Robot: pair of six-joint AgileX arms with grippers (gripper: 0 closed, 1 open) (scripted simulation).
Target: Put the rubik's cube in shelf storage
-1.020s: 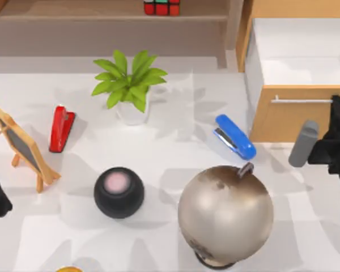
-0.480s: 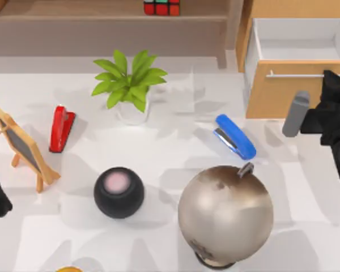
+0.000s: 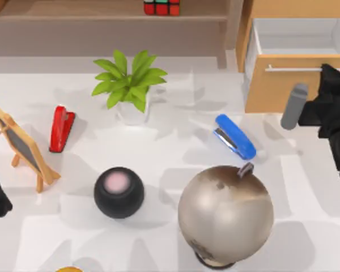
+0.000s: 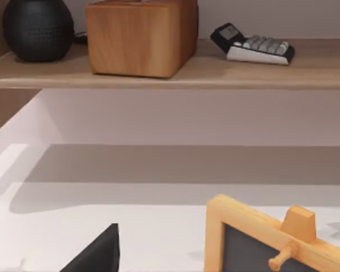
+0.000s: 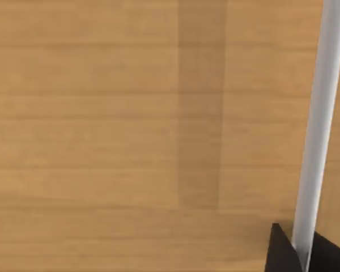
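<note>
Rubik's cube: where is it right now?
In the top view the rubik's cube sits on the shelf storage board at the table's back edge, directly behind the potted plant and left of the drawer cabinet.

A white table [image 3: 158, 153] fills the top view, its surface dappled with soft grey shadows under even light. At its right rear stands a light orange-tan drawer cabinet [image 3: 272, 90] with a slim metal handle [image 3: 297, 68] across the drawer front and a pale white interior showing behind it; the right wrist view has that wood grain [image 5: 130, 130] close up, crossed by the white handle bar [image 5: 317, 124]. In the left wrist view a pale wall [image 4: 175, 116] rises from the table beneath a wooden board with a rounded front edge [image 4: 170, 79].
</note>
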